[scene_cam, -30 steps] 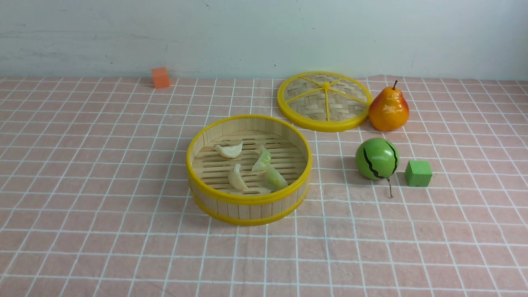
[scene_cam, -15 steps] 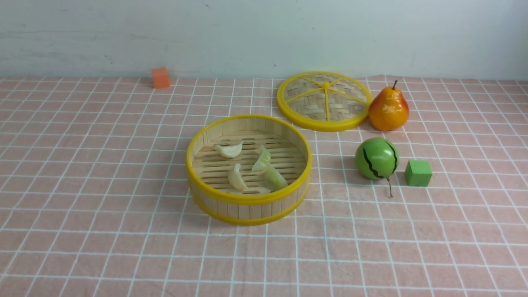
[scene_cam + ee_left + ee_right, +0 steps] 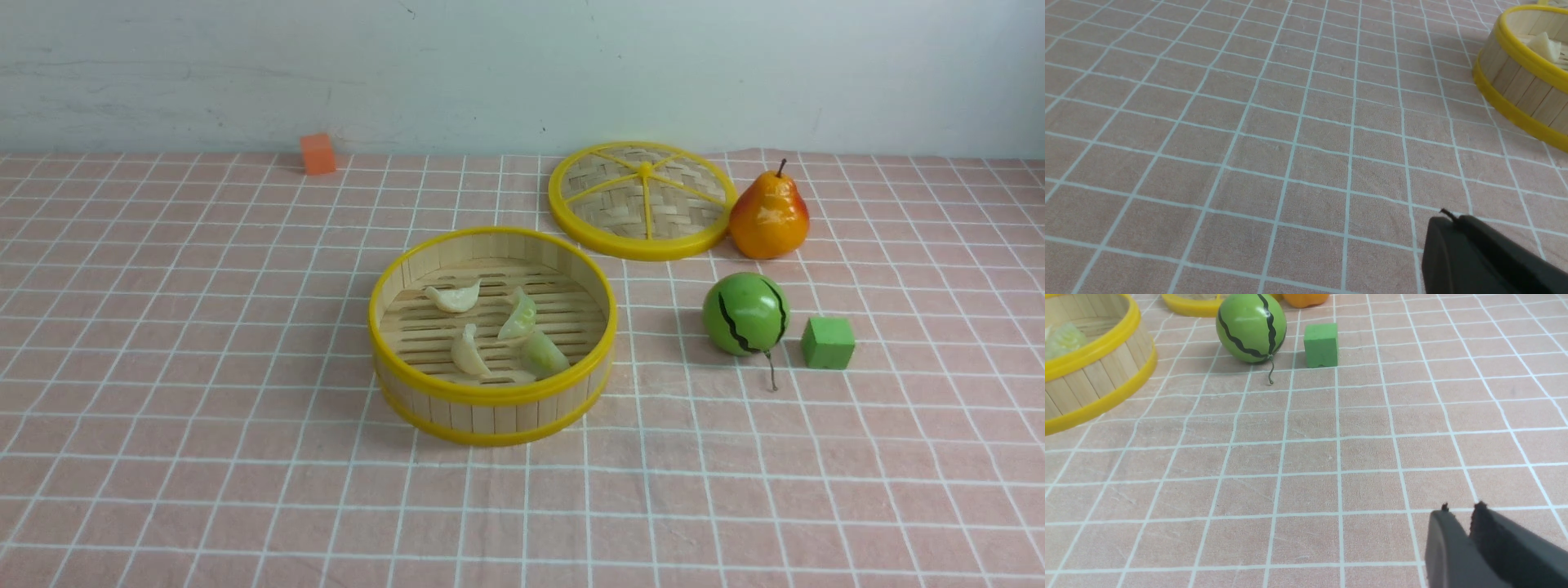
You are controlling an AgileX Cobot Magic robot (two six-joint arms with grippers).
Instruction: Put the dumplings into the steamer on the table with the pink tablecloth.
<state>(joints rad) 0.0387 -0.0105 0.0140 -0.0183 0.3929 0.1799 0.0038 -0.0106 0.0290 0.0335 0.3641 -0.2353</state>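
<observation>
From the front, the steamer [image 3: 492,335] sits near the middle of the desk [image 3: 163,408] on the pink tablecloth [image 3: 735,490]; all four dumplings [image 3: 498,331] lie on its slatted floor — two pale cream ones toward the left, two greenish ones toward the right, the greenish pair touching or nearly so; none shows on the cloth outside, so the task looks finished, with nothing left but to stay clear; neither arm shows in this view. Behind the steamer and to its right lies the woven lid [image 3: 642,200], with a pear [image 3: 769,216] just beside it; nearer stand a green striped ball [image 3: 745,314] and a green cube [image 3: 828,343], and an orange cube [image 3: 317,153] sits far back on the left. In the left wrist view, the left gripper [image 3: 1447,222] hangs over bare cloth, jaws clenched on nothing, the steamer's wall at the frame's edge. In the right wrist view, the right gripper [image 3: 1461,510] is also over bare cloth, well apart from the ball and cube; its jaws stand a little parted — released, grasping nothing.
</observation>
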